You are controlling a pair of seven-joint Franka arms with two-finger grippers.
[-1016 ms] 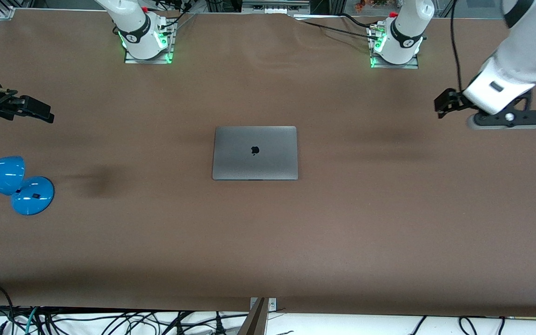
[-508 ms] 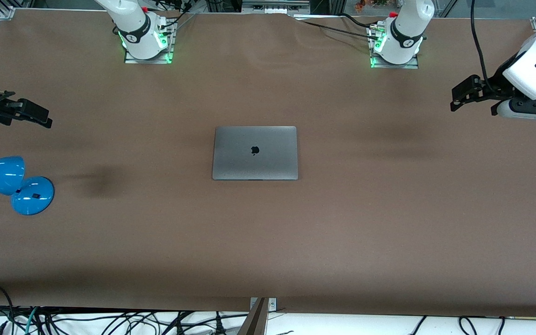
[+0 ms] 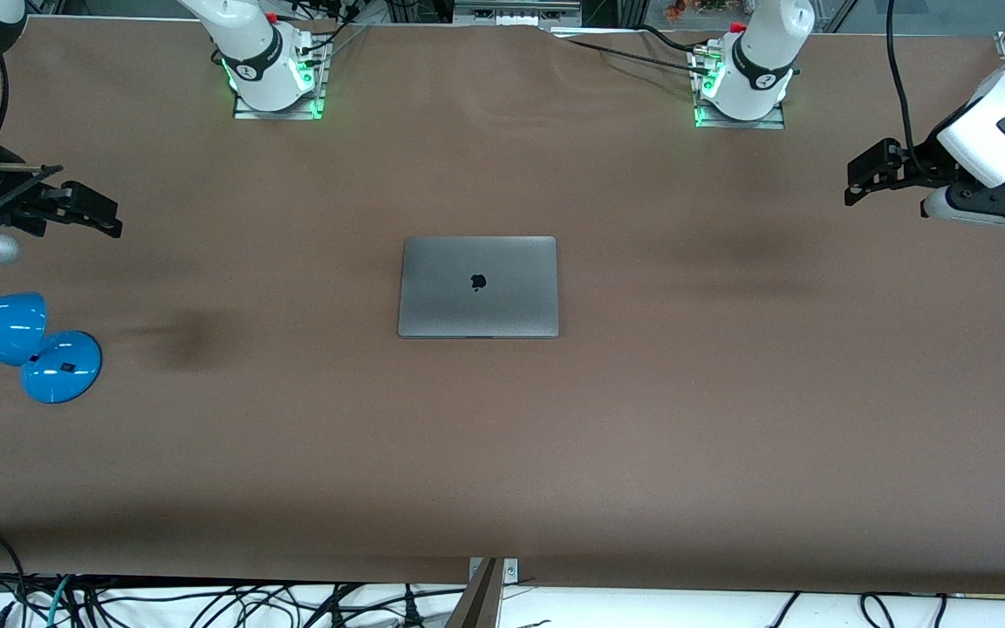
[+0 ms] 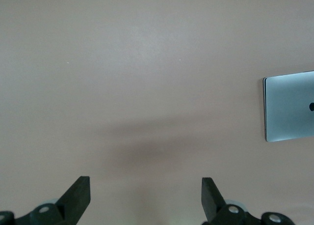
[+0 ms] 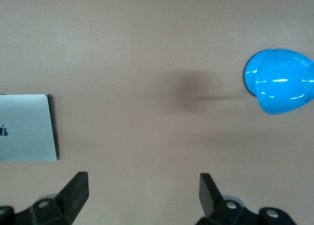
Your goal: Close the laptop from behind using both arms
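grey laptop (image 3: 478, 286) (lid shut) lies flat midway between left tool (image 3: 857, 181) and right tool (image 3: 101, 216), both spread.

The laptop (image 3: 478, 286) lies shut mid-surface (image 3: 642, 419). The lamp (image 3: 18, 344) sits at the right arm's end, nearer the camera. Both grippers hang over the surface's ends, well apart from the laptop: left gripper (image 3: 860, 179), right gripper (image 3: 101, 214).

Blue lamp (image 3: 18, 344) near right gripper (image 3: 92, 212)
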